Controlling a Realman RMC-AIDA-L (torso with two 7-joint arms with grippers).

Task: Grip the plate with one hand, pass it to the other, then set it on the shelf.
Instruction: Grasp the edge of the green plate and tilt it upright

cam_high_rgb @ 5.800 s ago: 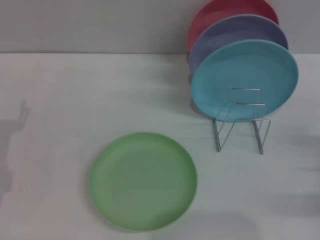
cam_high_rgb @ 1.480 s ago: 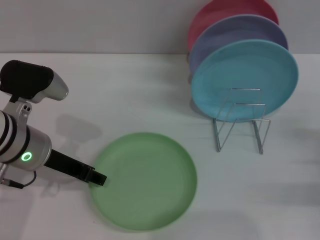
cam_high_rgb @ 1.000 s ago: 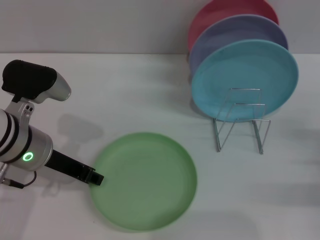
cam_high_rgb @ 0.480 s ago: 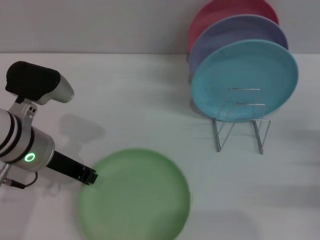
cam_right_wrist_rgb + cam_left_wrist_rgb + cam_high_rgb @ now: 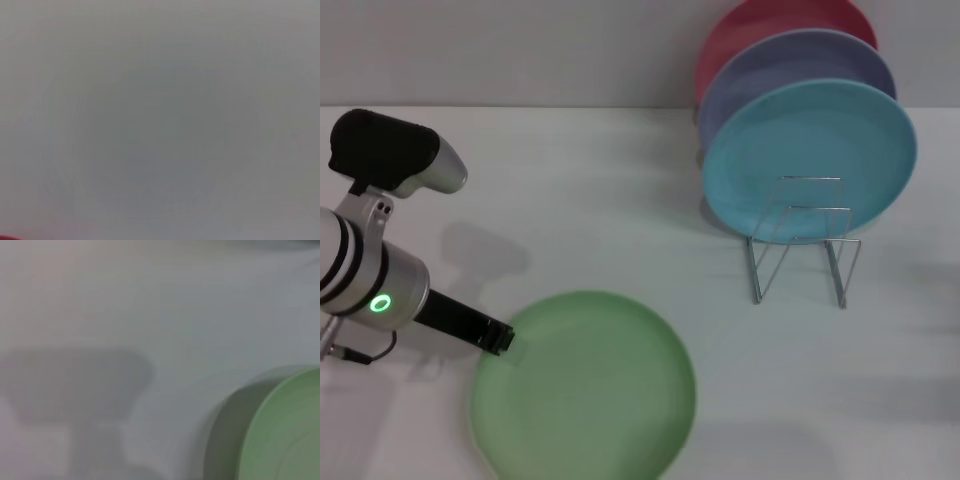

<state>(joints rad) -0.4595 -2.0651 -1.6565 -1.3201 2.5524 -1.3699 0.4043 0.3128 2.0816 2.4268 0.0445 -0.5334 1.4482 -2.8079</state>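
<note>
White table (image 5: 620,190) stretches before me, with the light green plate (image 5: 585,388) near its front edge, my left gripper (image 5: 500,340) clenched on that plate's left rim, and the wire rack (image 5: 802,240) well apart at back right holding a sky-blue plate (image 5: 810,150).

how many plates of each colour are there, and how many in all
green plate: 1, at the left gripper tip
sky-blue plate: 1, in the wire rack
lavender plate: 1, behind the sky-blue one
red plate: 1, at the back
total: 4 plates
</note>
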